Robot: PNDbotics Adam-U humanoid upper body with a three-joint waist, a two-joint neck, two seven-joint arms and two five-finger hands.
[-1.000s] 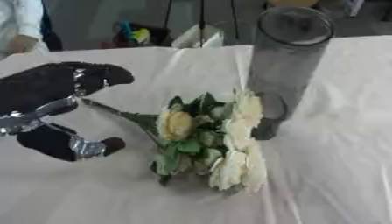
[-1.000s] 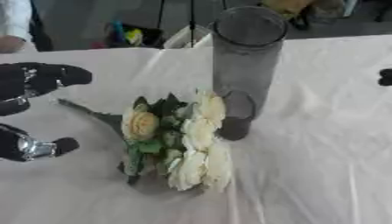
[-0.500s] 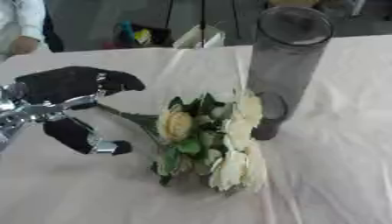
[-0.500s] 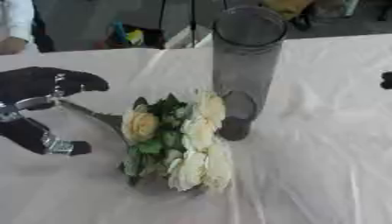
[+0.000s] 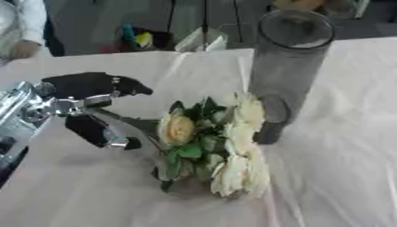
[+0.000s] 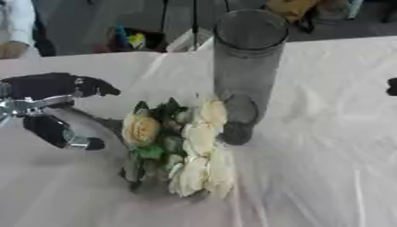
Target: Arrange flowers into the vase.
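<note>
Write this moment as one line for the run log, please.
left hand: open, at stems | flowers: lying on table | vase: upright, empty | right hand: barely visible

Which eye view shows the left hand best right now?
The left eye view: the left hand shows with its wrist, fingers spread above the flower stems. In the right eye view it sits at the frame's left edge, wrist cut off.
</note>
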